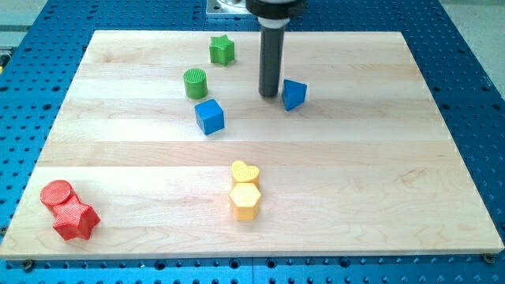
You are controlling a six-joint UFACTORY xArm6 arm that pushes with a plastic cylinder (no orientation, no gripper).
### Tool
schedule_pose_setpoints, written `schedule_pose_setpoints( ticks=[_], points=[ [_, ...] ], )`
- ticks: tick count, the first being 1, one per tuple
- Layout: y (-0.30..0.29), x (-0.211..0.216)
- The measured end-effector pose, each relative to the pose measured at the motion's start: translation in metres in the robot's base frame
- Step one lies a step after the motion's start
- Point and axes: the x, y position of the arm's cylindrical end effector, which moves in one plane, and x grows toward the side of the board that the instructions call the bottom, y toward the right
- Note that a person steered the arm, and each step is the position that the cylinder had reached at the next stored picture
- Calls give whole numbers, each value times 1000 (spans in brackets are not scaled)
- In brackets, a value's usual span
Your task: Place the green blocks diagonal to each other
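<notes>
Pale wooden counter (379, 158) is laid over a blue perforated base (465, 47). The green cylinder (195, 83) serves as the landmark, sited in the counter's upper middle. The green star (222, 50) is placed toward the view's top and right of it, set diagonally, near but apart. A blue cube (209, 116) is located just below it. My tip (269, 95) is positioned to its right, just beside a blue angular block (293, 94). No jaws are fitted; only a rod is seen. A yellow heart (245, 173) touching a yellow hexagon (245, 200) is found well below. A red cylinder (57, 193) and red star (76, 220), touching, are found far lower left.
</notes>
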Motion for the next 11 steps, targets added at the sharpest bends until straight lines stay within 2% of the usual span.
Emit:
schedule_pose_setpoints(
  ticks=[1,2,3,5,6,7,8,9,11],
  points=[
    [9,-41],
    [7,-105],
    [-32,-134],
    [-50,-101],
    [-51,-101],
    [-78,-118],
    [-94,-101],
    [-51,-72],
    [-34,-51]
  ],
)
